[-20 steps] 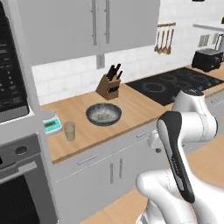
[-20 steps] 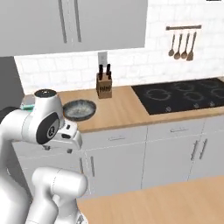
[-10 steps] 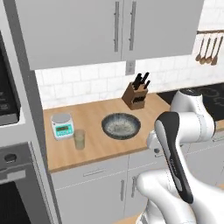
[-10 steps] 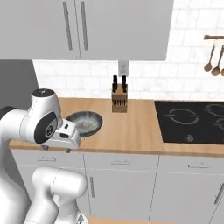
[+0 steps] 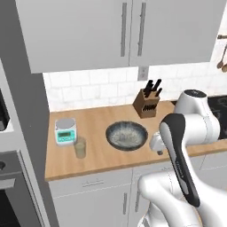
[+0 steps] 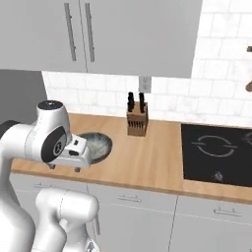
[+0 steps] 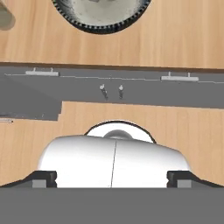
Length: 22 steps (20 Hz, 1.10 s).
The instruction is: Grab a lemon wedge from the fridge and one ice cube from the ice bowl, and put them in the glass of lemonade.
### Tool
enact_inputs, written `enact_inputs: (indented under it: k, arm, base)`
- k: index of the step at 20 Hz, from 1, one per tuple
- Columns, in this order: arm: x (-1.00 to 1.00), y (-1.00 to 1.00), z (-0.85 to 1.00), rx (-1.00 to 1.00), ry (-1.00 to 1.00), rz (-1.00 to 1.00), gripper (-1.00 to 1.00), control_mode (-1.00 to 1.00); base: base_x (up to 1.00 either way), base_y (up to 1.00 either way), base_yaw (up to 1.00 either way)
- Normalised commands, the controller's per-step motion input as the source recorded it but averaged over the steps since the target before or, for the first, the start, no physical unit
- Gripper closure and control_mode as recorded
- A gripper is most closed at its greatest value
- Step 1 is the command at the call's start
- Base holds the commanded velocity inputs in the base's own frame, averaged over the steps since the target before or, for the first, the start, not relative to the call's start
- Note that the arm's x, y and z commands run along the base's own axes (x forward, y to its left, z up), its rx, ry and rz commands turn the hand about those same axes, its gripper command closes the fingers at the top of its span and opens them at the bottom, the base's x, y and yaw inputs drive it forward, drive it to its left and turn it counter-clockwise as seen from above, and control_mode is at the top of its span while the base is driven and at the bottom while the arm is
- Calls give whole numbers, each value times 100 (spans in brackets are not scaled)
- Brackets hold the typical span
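Speckled grey-blue inside a dark rim, the ice bowl (image 5: 127,135) sits on the wooden counter (image 5: 102,155) roughly midway between the back wall and the front edge; its near rim also shows at the top of the hand view (image 7: 103,17). The glass of lemonade (image 5: 80,147) stands upright to the bowl's left, apart from it, just in front of a low white and teal box-like item (image 5: 65,131). A knife block (image 5: 148,103) stands behind and to the right of the bowl, near the tiled wall. The gripper (image 6: 64,167) hangs in front of the counter, short of its front edge and the bowl, jaws fully spread and holding nothing. A black cooktop (image 6: 216,152) lies further right. Grey wall cabinets (image 5: 119,31) hang above.
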Motion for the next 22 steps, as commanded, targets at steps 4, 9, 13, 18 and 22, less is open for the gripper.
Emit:
enact_inputs:
  k: [4, 9, 13, 18, 22]
  arm:
    - [0, 0, 0, 0, 0, 0, -100, 100]
    - [0, 0, 0, 0, 0, 0, -100, 100]
    - [0, 0, 0, 0, 0, 0, -100, 100]
    - [0, 0, 0, 0, 0, 0, -100, 100]
    - [0, 0, 0, 0, 0, 0, -100, 100]
  base:
    - [47, 0, 32]
    - [39, 11, 37]
    - [36, 15, 35]
    - [46, 19, 27]
    - [54, 16, 17]
